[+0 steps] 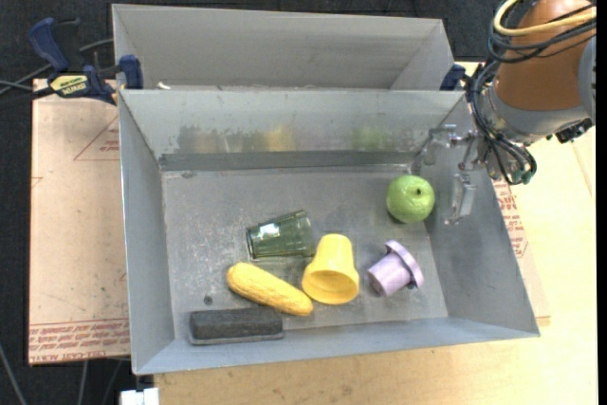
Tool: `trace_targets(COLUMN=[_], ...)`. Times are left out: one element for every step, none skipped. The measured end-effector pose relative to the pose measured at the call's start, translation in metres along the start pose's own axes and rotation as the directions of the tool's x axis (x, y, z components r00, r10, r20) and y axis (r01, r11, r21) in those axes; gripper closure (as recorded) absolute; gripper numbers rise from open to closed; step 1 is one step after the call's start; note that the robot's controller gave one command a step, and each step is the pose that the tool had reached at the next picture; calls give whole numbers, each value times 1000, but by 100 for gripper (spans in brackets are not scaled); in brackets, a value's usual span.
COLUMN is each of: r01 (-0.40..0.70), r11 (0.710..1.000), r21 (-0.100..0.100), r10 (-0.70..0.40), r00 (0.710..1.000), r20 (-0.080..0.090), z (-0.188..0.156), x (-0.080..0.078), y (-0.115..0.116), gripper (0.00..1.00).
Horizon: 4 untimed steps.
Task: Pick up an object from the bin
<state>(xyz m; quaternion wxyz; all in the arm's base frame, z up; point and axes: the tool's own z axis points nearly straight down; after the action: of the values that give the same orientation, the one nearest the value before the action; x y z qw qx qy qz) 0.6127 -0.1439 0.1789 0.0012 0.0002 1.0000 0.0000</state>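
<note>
My gripper hangs over the bin's right side, close to the right wall, with its two metal fingers spread open and nothing between them. A green apple lies just left of the fingertips, apart from them. Below the apple, a pale purple spool-shaped thing rests on its side on the bin floor.
A yellow cup lies on its side mid-bin, with a clear glass to its upper left and a yellow corn-cob-like piece to its left. A dark grey block sits by the front wall. The arm's orange cover stands over the right rim.
</note>
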Motion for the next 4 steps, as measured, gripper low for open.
trace_targets(r01=[-65,-76,-107,-101], r11=[998,997,994,995], r21=[0,-1,-2,0], r10=[65,76,107,101], r00=[998,997,994,995], r20=[3,-3,-1,7], z=[60,115,94,84], x=[-8,-7,-15,-15], y=[5,7,11,9], gripper=[0,0,0,0])
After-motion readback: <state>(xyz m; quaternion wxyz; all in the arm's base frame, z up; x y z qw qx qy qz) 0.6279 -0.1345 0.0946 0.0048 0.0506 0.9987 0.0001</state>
